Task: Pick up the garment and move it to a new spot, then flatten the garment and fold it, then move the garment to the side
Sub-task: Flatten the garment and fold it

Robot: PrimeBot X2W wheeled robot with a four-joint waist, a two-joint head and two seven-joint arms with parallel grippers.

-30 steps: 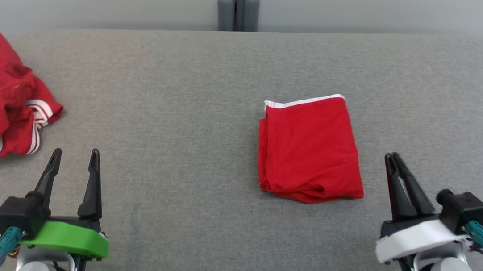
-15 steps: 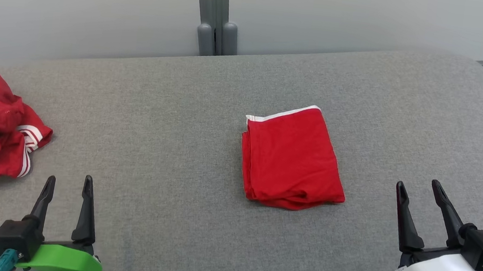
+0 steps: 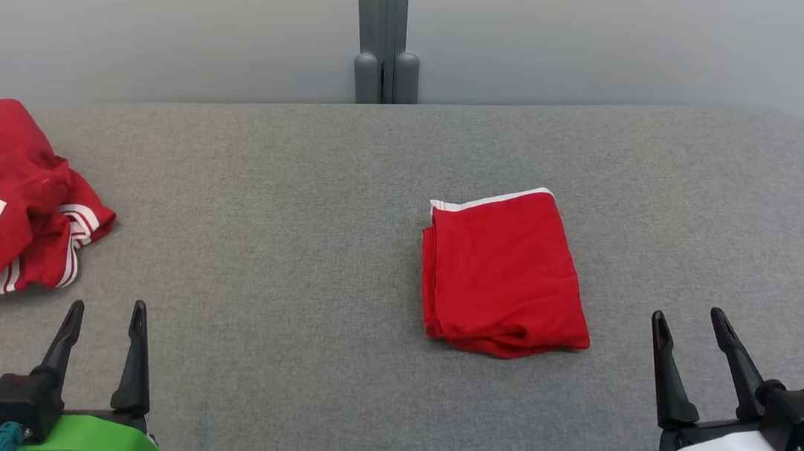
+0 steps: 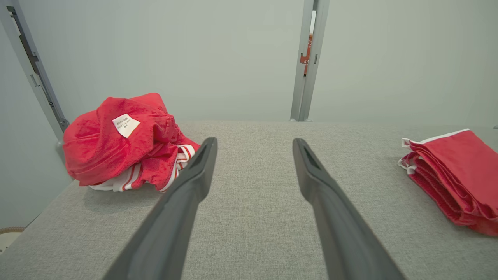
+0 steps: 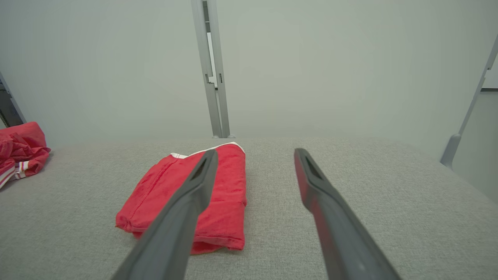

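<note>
Grey padded surface (image 3: 278,265) is running up to a pale wall (image 3: 171,7) in the head view, with a grey post (image 3: 384,29) standing at its far edge. A folded red garment (image 3: 505,274) is lying flat on the padding as a neat rectangle, its white trim (image 3: 494,199) showing along the far edge. The right gripper (image 3: 688,315) is hovering to the right of the folded red garment and nearer the camera, its two dark fingers spread apart with nothing between them, clear of the cloth. The left gripper (image 3: 106,308) is sitting well to the garment's left and also nearer, its fingers likewise parted and empty. A crumpled red heap (image 3: 0,206) with striped cuffs is resting far to the garment's left. In the left wrist view, the left gripper (image 4: 255,142) is reaching out wide open over bare padding. The folded red garment (image 4: 455,171) is lying well off to the right of both fingers, its stacked layers showing edge on, and the crumpled red heap (image 4: 116,144), a white label (image 4: 125,124) on top, is sitting on the other side of the fingers. In the right wrist view, the right gripper (image 5: 255,152) is standing open. The folded red garment (image 5: 149,198) is lying ahead and to the left, with that view's left-hand finger crossing in front of it, and the gap between the fingers is showing mostly bare padding just beside the garment's right edge.
</note>
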